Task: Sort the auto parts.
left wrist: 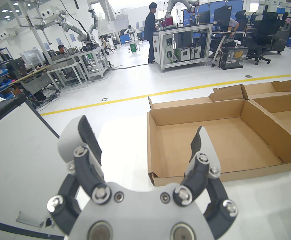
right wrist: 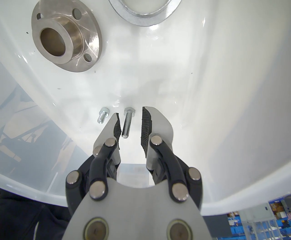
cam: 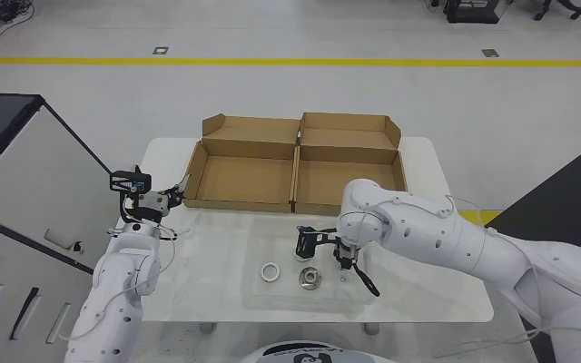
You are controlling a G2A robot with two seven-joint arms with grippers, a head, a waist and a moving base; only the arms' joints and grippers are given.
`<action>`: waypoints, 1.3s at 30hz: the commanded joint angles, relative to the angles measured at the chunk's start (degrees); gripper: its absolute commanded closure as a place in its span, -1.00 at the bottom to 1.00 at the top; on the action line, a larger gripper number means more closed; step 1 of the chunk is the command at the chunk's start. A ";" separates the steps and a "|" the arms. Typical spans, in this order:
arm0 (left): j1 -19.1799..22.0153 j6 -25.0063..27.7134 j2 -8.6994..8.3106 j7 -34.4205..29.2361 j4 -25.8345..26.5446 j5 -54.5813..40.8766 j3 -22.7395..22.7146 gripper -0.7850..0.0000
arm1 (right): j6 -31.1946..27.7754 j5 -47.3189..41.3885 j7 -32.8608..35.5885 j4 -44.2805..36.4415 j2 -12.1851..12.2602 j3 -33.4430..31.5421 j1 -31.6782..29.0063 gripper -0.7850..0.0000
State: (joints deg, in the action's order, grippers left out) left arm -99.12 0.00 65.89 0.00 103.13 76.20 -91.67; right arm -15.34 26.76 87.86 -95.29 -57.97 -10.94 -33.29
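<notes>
While the left gripper (left wrist: 142,123) hangs wide open and empty at the left edge of the tabletop (cam: 436,299), the right gripper (right wrist: 131,112) straddles a long bolt (right wrist: 127,125) in the clear tray (cam: 272,240).
Its jaws stand partly open, one on each side of the long bolt, not clamped on it. A short bolt (right wrist: 103,115) lies just beside. A flange (right wrist: 91,41) and a metal ring (right wrist: 141,19) lie elsewhere in the tray, which sits near the front edge. The left cardboard box (left wrist: 204,141) and right cardboard box (cam: 349,181) stand open, side by side, at the back edge.
</notes>
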 commanded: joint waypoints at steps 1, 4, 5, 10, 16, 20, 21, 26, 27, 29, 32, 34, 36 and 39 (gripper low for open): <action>0.00 0.00 0.00 0.00 0.00 0.00 0.00 -1.00 | 0.05 0.35 0.14 0.02 -0.04 -0.09 -0.13 1.00; 0.00 0.00 0.00 0.00 0.00 0.00 0.00 -1.00 | 0.13 0.72 0.14 0.06 -0.04 -0.32 -0.26 1.00; 0.00 0.00 0.00 0.00 0.00 0.00 0.00 -1.00 | 0.27 0.87 0.14 -0.08 0.00 -0.50 -0.25 1.00; 0.00 0.00 0.00 0.00 0.00 0.00 0.00 -1.00 | 0.84 0.07 0.14 -1.82 0.85 -2.01 0.11 1.00; 0.00 0.00 0.00 0.00 0.00 0.00 0.00 -1.00 | 1.15 -2.88 0.13 -5.84 2.94 -5.79 0.58 1.00; 0.00 0.00 0.00 0.00 0.00 0.00 0.00 -1.00 | 0.68 -5.40 -0.39 -9.14 4.81 -9.33 -0.36 1.00; 0.00 0.00 0.00 0.00 0.00 0.00 0.00 -1.00 | 0.31 -6.09 -0.85 -9.98 5.32 -10.29 -0.77 1.00; 0.00 0.00 0.00 0.00 0.00 0.00 0.00 -1.00 | -2.80 -9.88 -4.90 -13.25 8.29 -15.97 -4.03 1.00; 0.00 0.00 0.00 0.00 0.00 0.00 0.00 -1.00 | -3.67 -10.68 -6.02 -13.62 8.95 -17.28 -4.98 1.00; 0.00 0.00 0.00 0.00 0.00 0.00 0.00 -1.00 | -6.13 -12.15 -8.21 -14.20 10.31 -19.89 -7.05 1.00; 0.00 0.00 0.00 0.00 0.00 0.00 0.00 -1.00 | -10.56 -14.14 -11.48 -14.40 12.22 -23.60 -10.42 1.00; 0.00 0.00 0.00 0.00 0.00 0.00 0.00 -1.00 | -13.47 -15.39 -13.47 -14.31 13.38 -25.93 -12.64 1.00; 0.00 0.00 0.00 0.00 0.00 0.00 0.00 -1.00 | -16.65 -16.56 -15.57 -14.08 14.47 -28.27 -14.85 1.00; 0.00 0.00 0.00 0.00 0.00 0.00 0.00 -1.00 | -20.88 -17.45 -19.79 -14.04 16.09 -31.10 -17.99 1.00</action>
State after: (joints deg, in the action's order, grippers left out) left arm -99.12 0.00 65.89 0.00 103.13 76.20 -91.67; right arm -34.45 9.52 69.85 -109.37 -42.51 -40.96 -50.06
